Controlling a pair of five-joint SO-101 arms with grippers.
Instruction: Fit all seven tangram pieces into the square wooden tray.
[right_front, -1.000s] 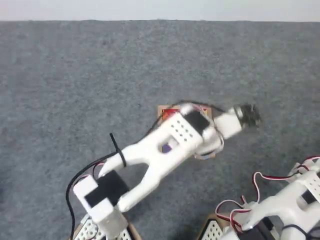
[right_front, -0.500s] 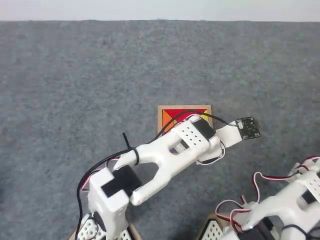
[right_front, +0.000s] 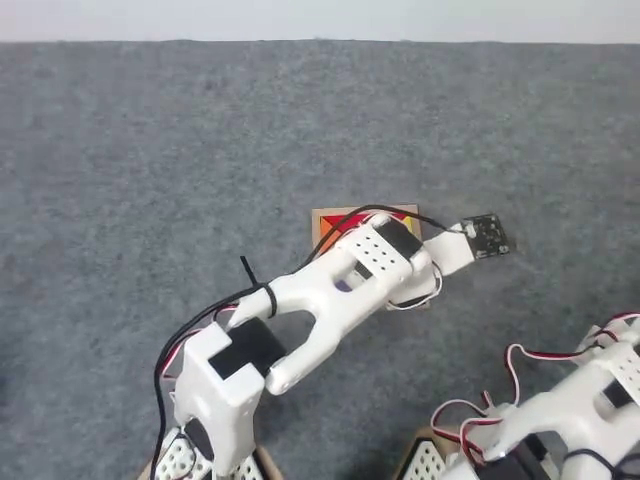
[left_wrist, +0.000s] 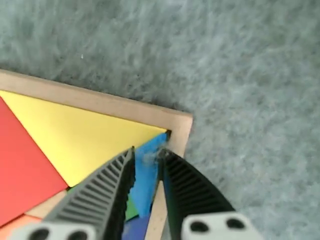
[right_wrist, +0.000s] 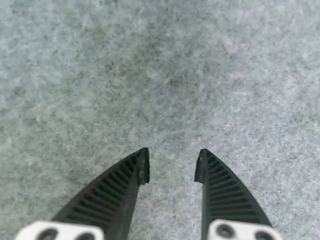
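Your left end effector (left_wrist: 146, 152) has lowered over the tray (left_wrist: 100, 101) corner, nearly shut above the blue piece (left_wrist: 147, 181); likely seating it.

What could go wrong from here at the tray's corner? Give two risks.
1. The blue piece, lying under the left gripper at the corner of the tray, may jam against its rim or ride up over the yellow piece.
2. Pulling away could lift it out.
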